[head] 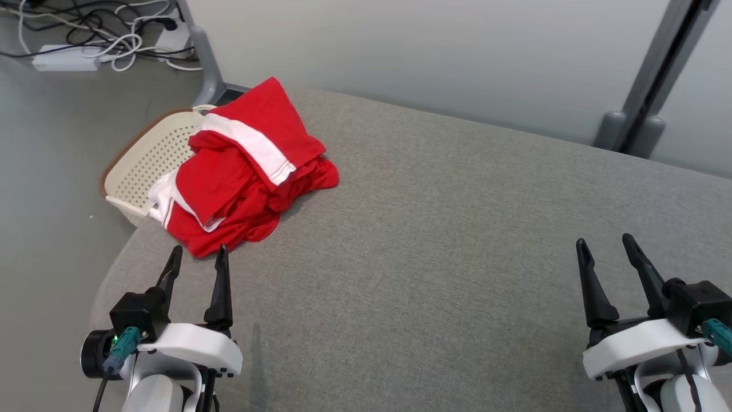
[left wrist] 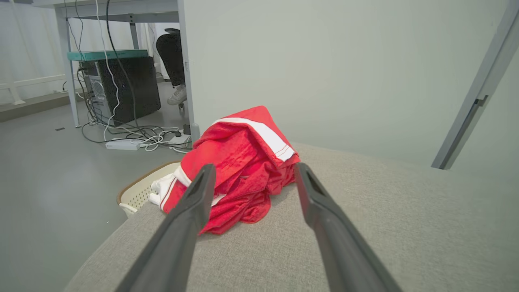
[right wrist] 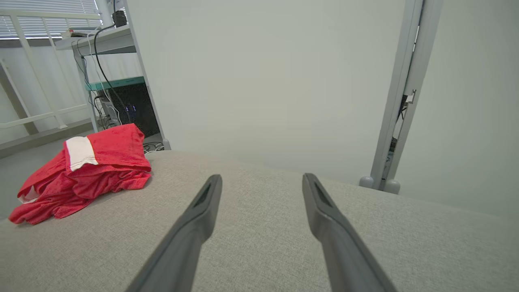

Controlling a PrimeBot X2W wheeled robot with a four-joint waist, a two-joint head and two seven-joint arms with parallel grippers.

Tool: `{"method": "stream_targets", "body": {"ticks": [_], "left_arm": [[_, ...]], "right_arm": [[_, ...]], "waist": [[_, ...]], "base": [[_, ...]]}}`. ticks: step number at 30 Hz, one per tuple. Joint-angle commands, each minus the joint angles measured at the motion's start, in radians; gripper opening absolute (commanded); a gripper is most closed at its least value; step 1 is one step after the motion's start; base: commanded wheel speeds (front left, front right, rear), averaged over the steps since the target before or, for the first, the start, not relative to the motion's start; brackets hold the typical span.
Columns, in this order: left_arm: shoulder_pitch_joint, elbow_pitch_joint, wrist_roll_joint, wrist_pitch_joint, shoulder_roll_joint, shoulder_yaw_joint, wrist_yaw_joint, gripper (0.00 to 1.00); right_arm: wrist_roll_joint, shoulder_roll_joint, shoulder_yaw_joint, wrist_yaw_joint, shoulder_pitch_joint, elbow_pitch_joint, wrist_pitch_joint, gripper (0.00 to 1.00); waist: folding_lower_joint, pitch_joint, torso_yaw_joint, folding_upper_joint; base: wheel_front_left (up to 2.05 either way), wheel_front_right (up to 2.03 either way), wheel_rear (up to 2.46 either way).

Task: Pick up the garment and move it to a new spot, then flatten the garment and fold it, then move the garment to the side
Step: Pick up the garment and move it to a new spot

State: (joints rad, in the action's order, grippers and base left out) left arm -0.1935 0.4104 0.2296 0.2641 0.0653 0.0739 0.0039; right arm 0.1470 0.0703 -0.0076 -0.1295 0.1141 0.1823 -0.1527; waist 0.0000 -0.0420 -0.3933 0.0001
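Note:
The garment is red with white stripes and lies crumpled in a heap at the far left of the grey cushioned surface, partly overhanging its edge. My left gripper is open just in front of the heap, fingertips close to its near hem. In the left wrist view the garment sits just beyond and between the spread fingers. My right gripper stands open at the near right, far from the cloth. The right wrist view has the garment far off to the left.
A cream perforated basket stands on the floor against the surface's left edge, under the garment's overhang. Cables and a power strip lie on the floor behind. A pale wall panel and grey post bound the back.

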Motion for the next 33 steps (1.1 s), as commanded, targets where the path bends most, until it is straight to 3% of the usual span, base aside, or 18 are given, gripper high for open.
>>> {"method": "stream_targets", "body": {"ticks": [1, 22, 33], "left_arm": [[-0.013, -0.005, -0.002, 0.0, 0.002, -0.008, -0.003, 1.0], [-0.036, -0.016, 0.003, 0.0, -0.009, -0.04, -0.003, 1.0], [-0.227, -0.005, 0.038, 0.0, -0.013, -0.054, -0.005, 1.0]], "right_arm": [[-0.007, 0.007, 0.0, -0.002, 0.013, -0.006, 0.004, 1.0], [-0.021, 0.015, -0.001, -0.002, 0.013, -0.031, 0.02, 1.0], [-0.032, 0.069, 0.023, -0.002, 0.082, -0.119, 0.071, 1.0]], "waist": [[0.0, -0.018, -0.045, -0.0001], [0.0, -0.038, -0.085, -0.0001], [0.0, -0.188, -0.001, -0.0001]], "base": [[0.0, 0.0, 0.0], [0.0, 0.0, 0.0], [0.0, 0.0, 0.0]]}}
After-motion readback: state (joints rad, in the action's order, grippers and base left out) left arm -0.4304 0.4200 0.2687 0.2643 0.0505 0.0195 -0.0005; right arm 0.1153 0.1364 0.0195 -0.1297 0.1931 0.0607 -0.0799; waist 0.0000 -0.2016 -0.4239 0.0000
